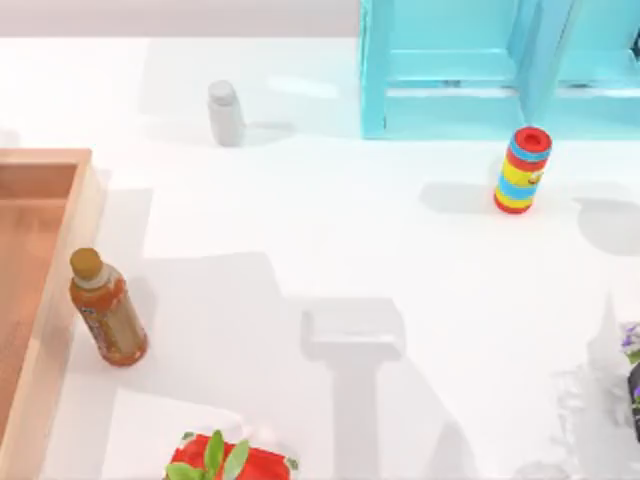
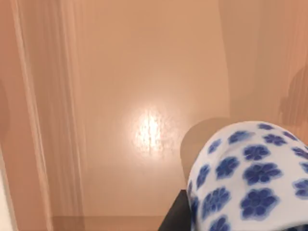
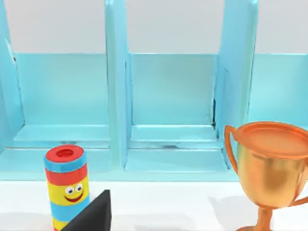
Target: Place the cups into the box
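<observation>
The box point(image 1: 62, 300) is a shallow orange-brown wooden tray with plank walls at the table's left edge. In the left wrist view its glossy floor point(image 2: 144, 72) lies below, with a wall point(image 2: 29, 120) along one side. A white cup point(image 2: 250, 178) with a blue floral pattern hangs close to the camera above that floor. My left gripper point(image 2: 236, 227) is shut on this cup, and one dark finger point(image 2: 175, 219) shows beside it. My right gripper point(image 3: 91, 214) is low on the right side of the table, facing the turquoise shelf.
A brown tea bottle point(image 1: 108, 310) stands just outside the box's right wall. A grey-white capped bottle point(image 1: 225, 112) is at the back, near a turquoise shelf point(image 1: 450, 70) and a striped cylinder point(image 1: 522, 170). A gold trophy point(image 3: 269, 168) stands near the right gripper. A red planter point(image 1: 230, 462) sits at the front.
</observation>
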